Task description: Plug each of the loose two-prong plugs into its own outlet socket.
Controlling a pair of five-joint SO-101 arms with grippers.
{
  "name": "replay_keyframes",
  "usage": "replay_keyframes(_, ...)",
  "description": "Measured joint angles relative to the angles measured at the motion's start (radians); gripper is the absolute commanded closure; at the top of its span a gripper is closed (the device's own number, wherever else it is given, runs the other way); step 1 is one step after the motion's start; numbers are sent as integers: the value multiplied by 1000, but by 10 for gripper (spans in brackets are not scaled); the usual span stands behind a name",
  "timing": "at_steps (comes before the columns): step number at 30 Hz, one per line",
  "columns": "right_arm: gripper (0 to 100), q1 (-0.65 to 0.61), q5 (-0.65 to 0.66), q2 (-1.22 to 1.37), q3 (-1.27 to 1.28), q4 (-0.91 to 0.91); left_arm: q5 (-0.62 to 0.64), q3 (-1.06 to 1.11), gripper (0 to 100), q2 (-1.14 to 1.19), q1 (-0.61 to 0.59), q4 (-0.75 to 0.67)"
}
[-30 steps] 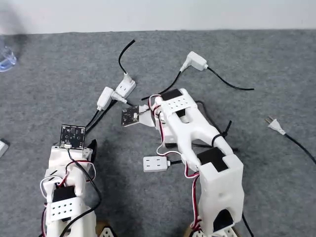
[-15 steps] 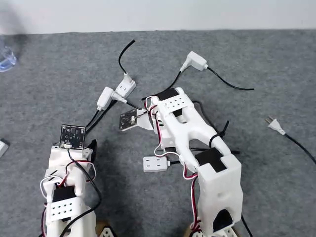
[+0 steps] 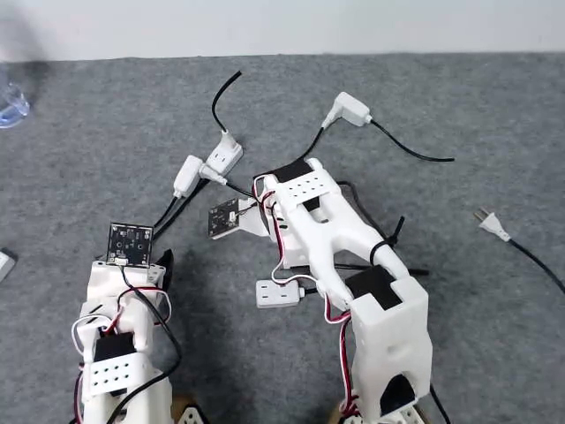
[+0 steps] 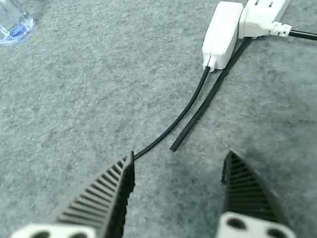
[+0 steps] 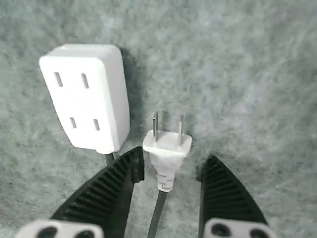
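Two robot arms stand over a grey carpeted surface (image 3: 79, 150) strewn with cords. A clear glass vessel (image 3: 11, 102) sits at the far left edge. Near the front edge, the left gripper (image 4: 180, 157) hangs with its jaws spread wide, grasping nothing. A black cable (image 4: 171, 130) from a white extension socket (image 4: 221, 32) runs up to one jaw tip. The bare end of a second black cord (image 4: 198, 111) lies on the carpet between the two tips. Another white plug body (image 4: 260, 15) touches that socket.

Toward the middle, the right gripper (image 5: 174, 157) hovers at a loose two-prong plug (image 5: 167, 144). Its jaws are parted and clamp nothing. They flank the plug's cord end, and the prongs point away from the gripper. A white outlet block (image 5: 88, 96) lies just beside the plug, with two pairs of slots facing up. A white socket strip (image 3: 275, 293) lies beside the right arm. A second two-prong plug (image 3: 490, 223) rests near the right edge, well apart from both grippers.
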Motion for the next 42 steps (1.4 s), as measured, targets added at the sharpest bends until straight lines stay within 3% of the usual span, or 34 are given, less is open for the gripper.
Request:
replay_keyframes(3,884,0,0,0,17,-26,0,0,731,0,0,0)
replay_keyframes(6,998,2,0,-6,71,-101,0,0,731,0,0,0)
replay_keyframes(11,988,14,26,-29,121,-186,0,0,731,0,0,0)
replay_keyframes(18,991,20,28,-71,144,-170,0,0,729,0,11,0)
replay_keyframes(23,991,14,-48,-267,147,-81,32,0,729,0,129,0)
replay_keyframes(30,991,-14,-198,-578,147,46,361,0,727,0,361,-250)
replay_keyframes(35,991,-15,-241,-677,186,55,764,0,667,0,577,-279)
replay_keyframes(38,991,-8,-245,-689,189,55,974,0,594,0,611,-285)
replay_keyframes(42,991,-5,-247,-701,189,55,1051,0,558,2,617,-287)
